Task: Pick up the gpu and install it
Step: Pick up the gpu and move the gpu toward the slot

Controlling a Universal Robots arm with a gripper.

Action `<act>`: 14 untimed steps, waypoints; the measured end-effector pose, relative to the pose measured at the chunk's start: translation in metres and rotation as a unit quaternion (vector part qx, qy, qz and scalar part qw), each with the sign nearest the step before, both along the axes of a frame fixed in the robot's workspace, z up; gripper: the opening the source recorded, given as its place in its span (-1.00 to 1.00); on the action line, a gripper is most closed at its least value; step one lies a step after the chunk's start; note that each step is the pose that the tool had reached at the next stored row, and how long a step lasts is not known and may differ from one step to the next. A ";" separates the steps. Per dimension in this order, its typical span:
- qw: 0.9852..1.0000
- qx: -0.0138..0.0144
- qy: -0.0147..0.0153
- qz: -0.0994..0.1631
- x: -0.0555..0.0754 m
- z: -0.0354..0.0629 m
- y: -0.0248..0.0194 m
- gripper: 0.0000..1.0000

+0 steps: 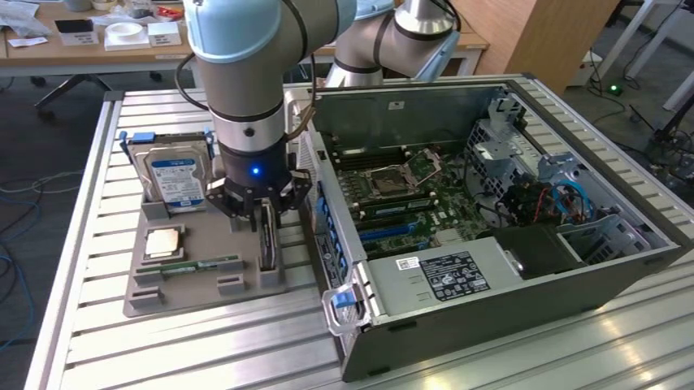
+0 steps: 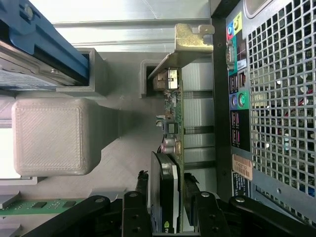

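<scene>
**Item: graphics card [image 1: 266,242], pick-up stage.**

- Location: stands on its long edge in a slot of the grey parts tray [image 1: 152,299], on the side nearest the open computer case [image 1: 488,280].
- Claw [image 1: 262,213]: lowered over the card. Its two fingers are spread, one on each face of the card. The wrist view shows a thin gap on either side, so I judge it is not yet pinching.
- Done: the claw is lined up astride the card.
- Left: grasping, lifting, carrying to the case and seating on the motherboard [image 1: 401,195]. No card sits in the expansion slots there.
- Other tray contents: hard drive [image 1: 177,177], processor chip [image 1: 162,241], memory stick [image 1: 201,265].

**Views compared.**

- Exterior view: gives the whole layout, with the tray at its left and the case interior at its right.
- Wrist view: gives the card [image 2: 174,128] edge-on, its metal end bracket [image 2: 192,39] beside a tray post, small parts along the board, the claw [image 2: 167,197] close around it, and the rear ports [image 2: 237,98] of the case just beside the card.
</scene>
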State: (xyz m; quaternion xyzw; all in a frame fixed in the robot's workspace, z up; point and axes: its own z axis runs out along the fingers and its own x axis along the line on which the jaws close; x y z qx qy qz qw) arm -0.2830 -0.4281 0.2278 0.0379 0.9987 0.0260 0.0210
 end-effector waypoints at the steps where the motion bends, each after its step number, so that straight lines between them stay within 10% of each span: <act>1: 1.000 0.000 0.000 0.000 0.000 0.0000 -0.0008 -0.17; 14: 1.000 0.000 0.000 0.000 0.000 0.0000 -0.0019 -0.20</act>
